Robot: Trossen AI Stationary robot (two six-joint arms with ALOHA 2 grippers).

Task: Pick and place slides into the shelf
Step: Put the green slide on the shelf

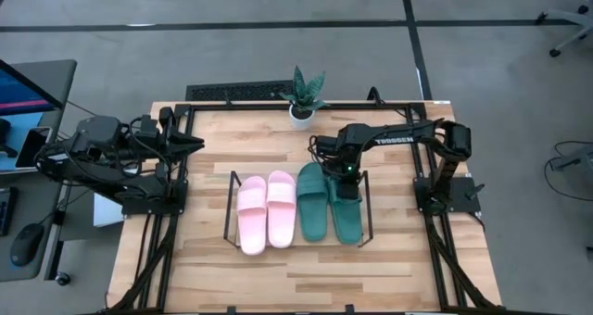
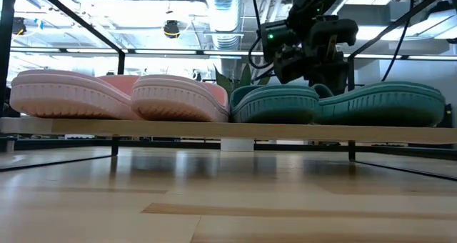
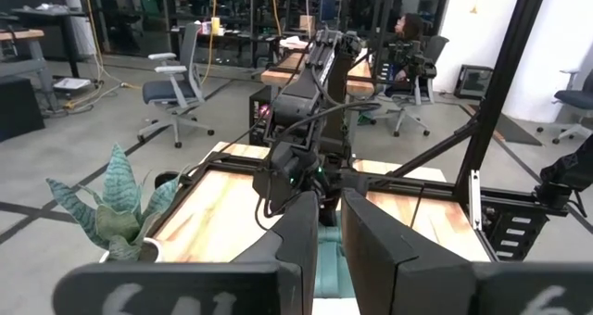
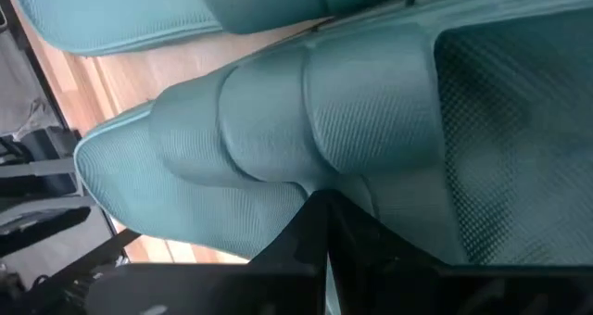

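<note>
Left claw [image 1: 196,145]: parked at the table's [image 1: 389,269] left edge, well apart from the shelf [image 1: 229,207], fingers [image 3: 306,236] clenched nearly together. Shelf, mid-table: two pink slides [image 1: 267,210] on its left half, two green slides [image 1: 327,204] on its right, all four side by side. Right claw [image 1: 344,191]: down on the rightmost green slide [image 4: 371,130], at its strap; fingers shut. Plant [image 1: 303,94]: at the far edge.

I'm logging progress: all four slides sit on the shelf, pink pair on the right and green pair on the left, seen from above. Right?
Not quite. In the high view the pink slides sit on the left of the shelf and the green slides on the right, under the right gripper. All four are on it.
</note>
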